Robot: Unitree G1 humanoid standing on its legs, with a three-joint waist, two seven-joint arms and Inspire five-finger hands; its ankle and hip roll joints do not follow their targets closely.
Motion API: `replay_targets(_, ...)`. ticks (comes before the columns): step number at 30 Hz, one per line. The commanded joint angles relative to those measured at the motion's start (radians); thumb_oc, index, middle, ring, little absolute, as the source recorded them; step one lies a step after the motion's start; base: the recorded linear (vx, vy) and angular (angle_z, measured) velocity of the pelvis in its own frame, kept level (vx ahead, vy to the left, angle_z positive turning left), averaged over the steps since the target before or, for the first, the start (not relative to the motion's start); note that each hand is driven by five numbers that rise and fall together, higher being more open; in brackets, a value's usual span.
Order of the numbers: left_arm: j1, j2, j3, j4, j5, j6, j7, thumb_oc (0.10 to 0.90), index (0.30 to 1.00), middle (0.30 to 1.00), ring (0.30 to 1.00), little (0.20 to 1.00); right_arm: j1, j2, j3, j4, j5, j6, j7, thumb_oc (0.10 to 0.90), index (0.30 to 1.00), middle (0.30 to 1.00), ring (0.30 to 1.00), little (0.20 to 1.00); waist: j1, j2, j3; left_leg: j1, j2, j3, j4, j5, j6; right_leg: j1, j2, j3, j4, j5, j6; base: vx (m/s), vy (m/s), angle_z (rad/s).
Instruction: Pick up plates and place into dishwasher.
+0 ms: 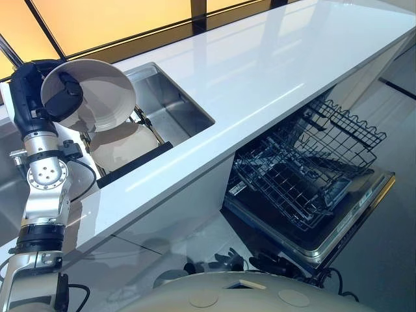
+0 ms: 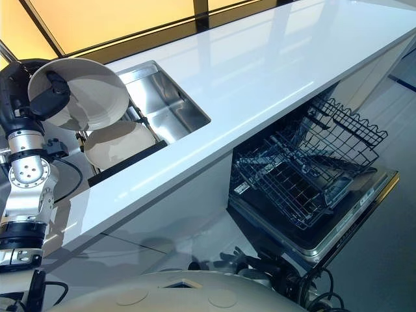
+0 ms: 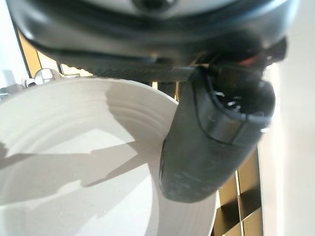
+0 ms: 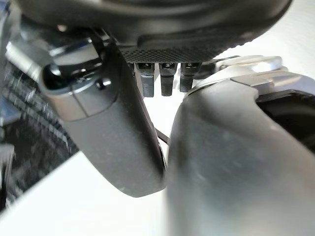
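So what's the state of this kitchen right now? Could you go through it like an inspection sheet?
Surface: white countertop, glossy, with a steel sink set in it.
Job's things: one white plate lifted above the sink; a second plate stands in the rack in the sink; dishwasher door down, wire rack pulled out, no plates in it.
Clutter: nothing seen.
Hands: left hand pinches the lifted plate, thumb on its inner face; right hand holds nothing, fingers open.
Cables: left out.
Surroundings: amber panels behind the counter.

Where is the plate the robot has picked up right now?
The plate is in the left hand, lifted above the sink at the left of the eye views, over another plate in the sink.
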Motion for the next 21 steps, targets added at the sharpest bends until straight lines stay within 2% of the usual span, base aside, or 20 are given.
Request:
replay_targets(1,-0.126,0.009,0.091,-0.060,0.050,-0.160,0.060,0.100,0.300,0.300,0.300,0.200,-0.066,-0.022,0.030,-0.125,0.007,-0.053,0.113,0.800,0.900,0.900,0.900,0.900,-0.015,0.065,-0.027,0.009,-0.012,0.011,0.011,-0.106,-0.011,-0.023,0.052,-0.045,0.102,-0.152,0.010,0.00,0.000,0.00)
replay_targets(7,-0.144,-0.008,0.069,-0.008,0.067,-0.197,0.069,0.100,0.300,0.300,0.300,0.200,-0.041,-0.015,0.094,-0.373,0.012,-0.038,0.176,0.800,0.900,0.900,0.900,0.900,-0.025,0.055,-0.029,0.010,-0.013,0.012,0.010,-0.105,-0.012,-0.022,0.048,-0.053,0.100,-0.151,0.013,-0.01,-0.002,0.00)
replay_targets(10,-0.132,-0.019,0.060,0.005,0.080,-0.218,0.075,0.100,0.300,0.300,0.300,0.200,-0.029,-0.017,0.119,-0.541,0.027,0.016,0.177,0.800,0.900,0.900,0.900,0.900,-0.032,0.050,-0.029,0.010,-0.013,0.013,0.011,-0.104,-0.013,-0.024,0.045,-0.055,0.101,-0.149,0.015,0.00,0.000,0.00)
replay_targets(13,-0.117,-0.024,0.052,0.027,0.093,-0.248,0.082,0.100,0.300,0.300,0.300,0.200,-0.034,-0.036,0.118,-0.649,0.040,0.039,0.202,0.800,0.900,0.900,0.900,0.900,-0.036,0.045,-0.028,0.011,-0.012,0.014,0.011,-0.102,-0.013,-0.025,0.043,-0.057,0.103,-0.147,0.017,0.00,0.000,0.00)
replay_targets(17,-0.107,-0.023,0.050,0.056,0.103,-0.280,0.088,0.100,0.300,0.300,0.300,0.200,-0.077,-0.102,0.070,-0.749,0.029,0.001,0.205,0.800,0.900,0.900,0.900,0.900,-0.037,0.040,-0.028,0.012,-0.011,0.015,0.009,-0.099,-0.014,-0.024,0.041,-0.060,0.102,-0.144,0.018,0.00,0.000,0.00)
replay_targets(20,-0.086,-0.027,0.066,0.057,0.111,-0.304,0.094,0.100,0.300,0.300,0.300,0.200,-0.135,-0.159,-0.021,-0.831,0.037,-0.050,0.093,0.800,0.900,0.900,0.900,0.900,-0.038,0.038,-0.027,0.012,-0.009,0.018,0.009,-0.098,-0.012,-0.029,0.039,-0.060,0.107,-0.140,0.020,0.00,0.000,0.00)
replay_targets(21,-0.079,-0.030,0.072,0.052,0.117,-0.308,0.099,0.100,0.300,0.300,0.300,0.200,-0.147,-0.166,-0.049,-0.849,0.018,-0.089,0.038,0.800,0.900,0.900,0.900,0.900,-0.039,0.039,-0.027,0.013,-0.009,0.019,0.009,-0.099,-0.011,-0.030,0.038,-0.059,0.108,-0.140,0.020,0.00,0.000,0.00)
